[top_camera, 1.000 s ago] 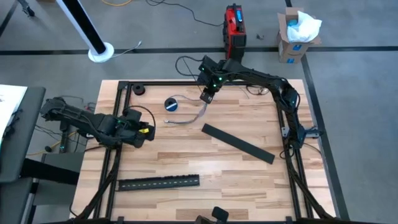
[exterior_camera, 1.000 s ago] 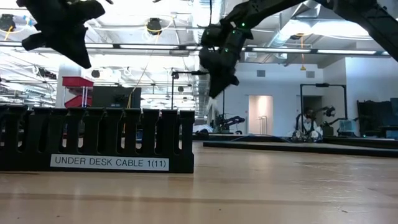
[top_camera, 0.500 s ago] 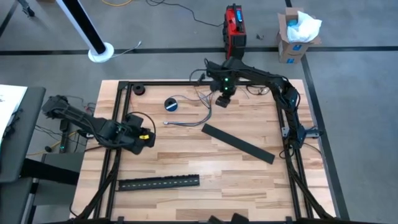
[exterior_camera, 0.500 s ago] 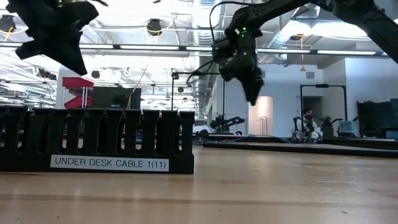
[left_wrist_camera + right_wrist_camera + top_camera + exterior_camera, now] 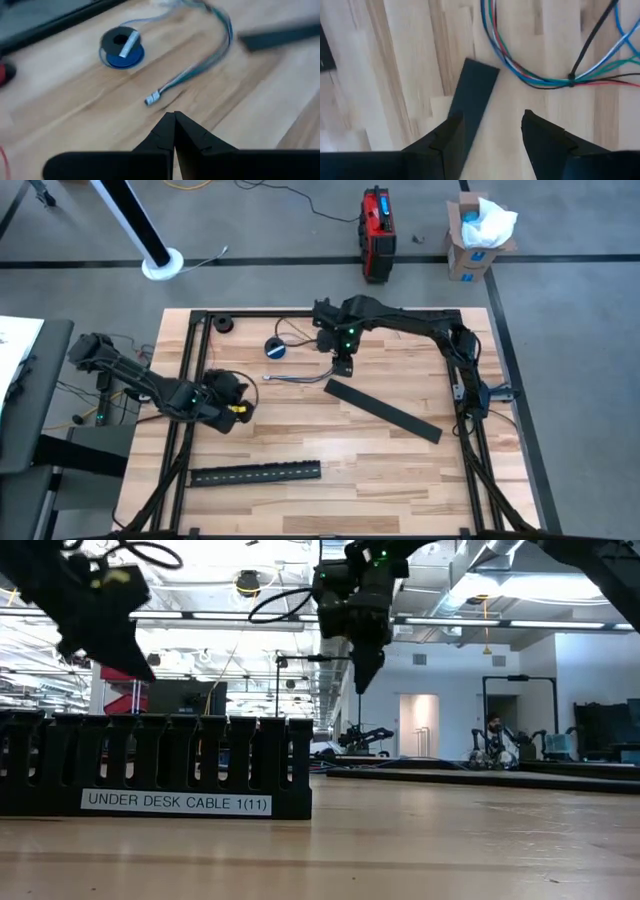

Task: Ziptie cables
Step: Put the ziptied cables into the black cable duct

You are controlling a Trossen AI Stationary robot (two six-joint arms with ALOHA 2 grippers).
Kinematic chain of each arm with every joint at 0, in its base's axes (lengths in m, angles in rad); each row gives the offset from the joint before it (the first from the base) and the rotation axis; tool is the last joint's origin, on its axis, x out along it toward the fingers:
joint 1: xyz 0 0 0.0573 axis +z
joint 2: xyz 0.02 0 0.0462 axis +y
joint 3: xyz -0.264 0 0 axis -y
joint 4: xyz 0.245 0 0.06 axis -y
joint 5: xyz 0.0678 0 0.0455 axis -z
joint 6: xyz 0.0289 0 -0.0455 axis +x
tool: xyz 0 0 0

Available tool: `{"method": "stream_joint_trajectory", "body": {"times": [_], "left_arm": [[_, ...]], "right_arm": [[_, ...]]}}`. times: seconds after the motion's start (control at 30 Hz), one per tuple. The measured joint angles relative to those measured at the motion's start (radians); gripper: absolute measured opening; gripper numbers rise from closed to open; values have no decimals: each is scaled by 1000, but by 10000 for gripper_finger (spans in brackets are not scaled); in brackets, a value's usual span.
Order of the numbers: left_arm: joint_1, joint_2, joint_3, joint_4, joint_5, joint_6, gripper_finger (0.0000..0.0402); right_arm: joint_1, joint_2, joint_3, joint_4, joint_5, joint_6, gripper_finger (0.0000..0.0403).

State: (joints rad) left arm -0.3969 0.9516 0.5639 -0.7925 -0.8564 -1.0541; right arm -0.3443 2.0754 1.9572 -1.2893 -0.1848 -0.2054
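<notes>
Two arms: both up off the worktop point(image 5: 330, 445).
Left gripper point(image 5: 174, 119): by the left edge, jaws pressed tight together, holding nothing.
Tape roll point(image 5: 277, 347): just left of the wires.
Cables point(image 5: 300, 376): lying loose on the wood between the arms, a black tie point(image 5: 590, 42) already round one part.
Feel: likely very light, floppy, slippery; best pinched mid-bunch, not at the tiny ends.
Right gripper point(image 5: 492, 127): above the bunch, jaws spread apart, empty.
Flat strip point(image 5: 382, 409): black, right of the wires.
</notes>
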Motion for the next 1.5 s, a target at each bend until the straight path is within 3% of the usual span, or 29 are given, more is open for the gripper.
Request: {"method": "stream_joint_trajectory", "body": {"times": [0.1, 0.23, 0.47, 0.6, 0.87, 1.1, 1.33, 1.5], "left_arm": [[67, 0, -21, 132, 60, 281, 0], [245, 10, -22, 400, 305, 584, 3], [619, 132, 42, 468, 602, 843, 48], [720, 261, 96, 504, 789, 950, 81], [766, 466, 254, 426, 807, 1160, 134], [815, 622, 308, 373, 1004, 1231, 150], [816, 653, 357, 243, 943, 1401, 151], [822, 653, 333, 243, 969, 1432, 151]], "right_arm": [[-9, -29, -1, -57, 0, -49, 180], [-49, -98, 0, -95, -7, -113, 181], [-172, -228, 1, -98, -78, -125, 182], [-234, -291, 1, -97, -79, -152, 183], [-310, -382, 1, -105, -80, -232, 183], [-346, -397, 1, -126, -85, -265, 183], [-357, -396, 1, -123, -150, -267, 183], [-353, -396, 1, -135, -161, -267, 183]]}}
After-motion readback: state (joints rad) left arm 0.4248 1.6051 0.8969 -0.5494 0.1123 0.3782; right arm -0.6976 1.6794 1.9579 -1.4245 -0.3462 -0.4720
